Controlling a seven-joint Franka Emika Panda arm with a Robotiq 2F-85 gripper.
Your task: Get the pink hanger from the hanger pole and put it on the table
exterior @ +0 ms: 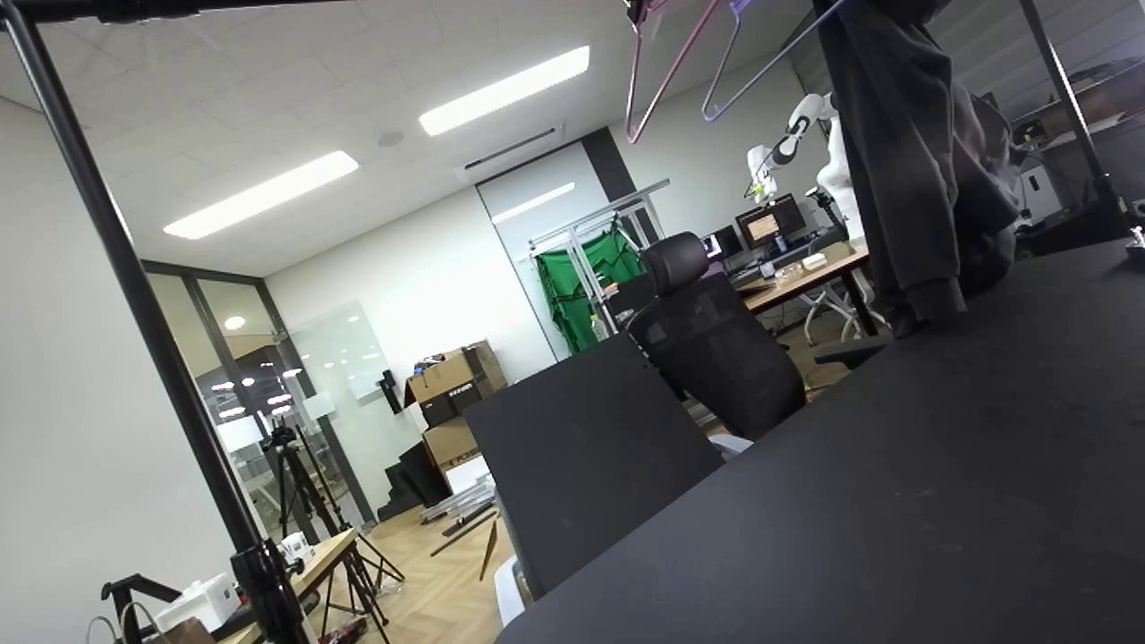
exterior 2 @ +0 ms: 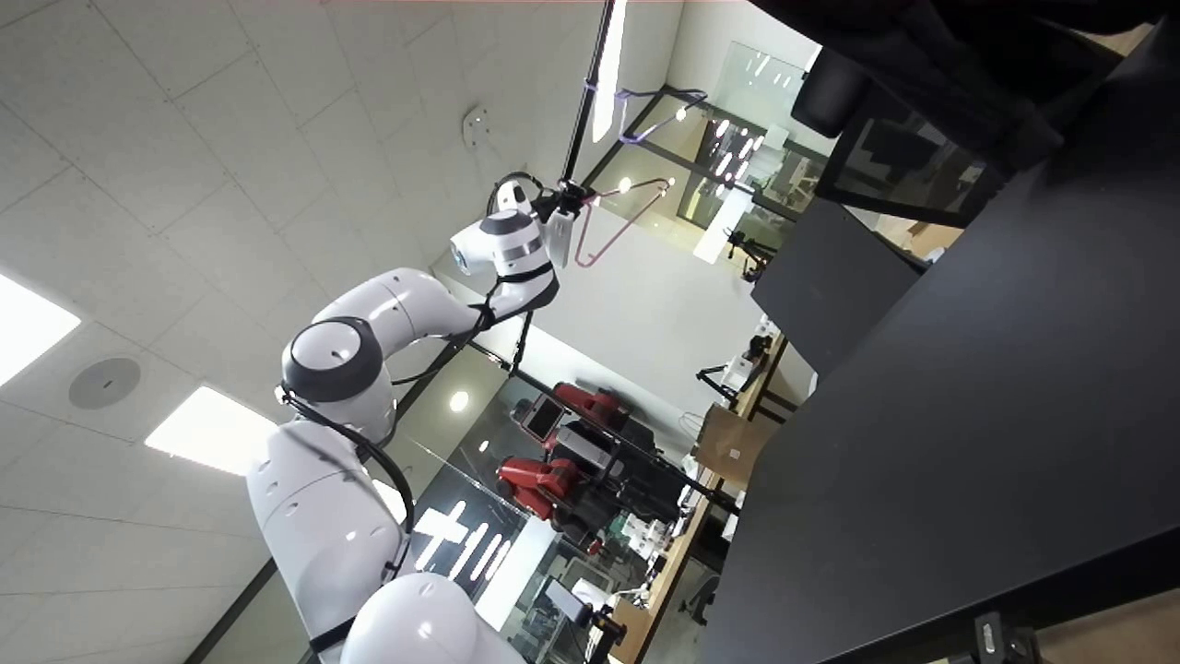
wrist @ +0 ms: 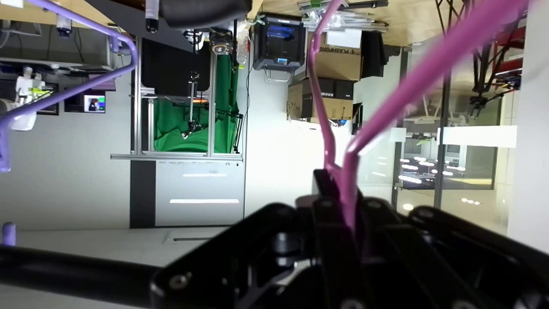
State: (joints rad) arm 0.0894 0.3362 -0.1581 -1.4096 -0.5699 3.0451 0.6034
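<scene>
The pink hanger (wrist: 399,102) is large in the wrist view, its rods meeting between my fingers. My gripper (wrist: 339,193) is shut on it near the neck; the hook is hidden in the jaws. In an exterior view my gripper (exterior 2: 572,198) is up at the black hanger pole (exterior 2: 579,129), and the pink hanger (exterior 2: 631,224) hangs out from it. The pink hanger also shows at the top edge of an exterior view (exterior: 677,70). Whether its hook still rests on the pole cannot be seen. The black table (exterior: 805,528) lies well below; it also shows in an exterior view (exterior 2: 949,397).
A lilac hanger (wrist: 77,90) hangs on the same pole (wrist: 77,274) beside the pink one. A dark garment hangs at the table's edge. A black chair (exterior: 725,349) and an upright black panel (exterior: 590,447) stand beyond the table.
</scene>
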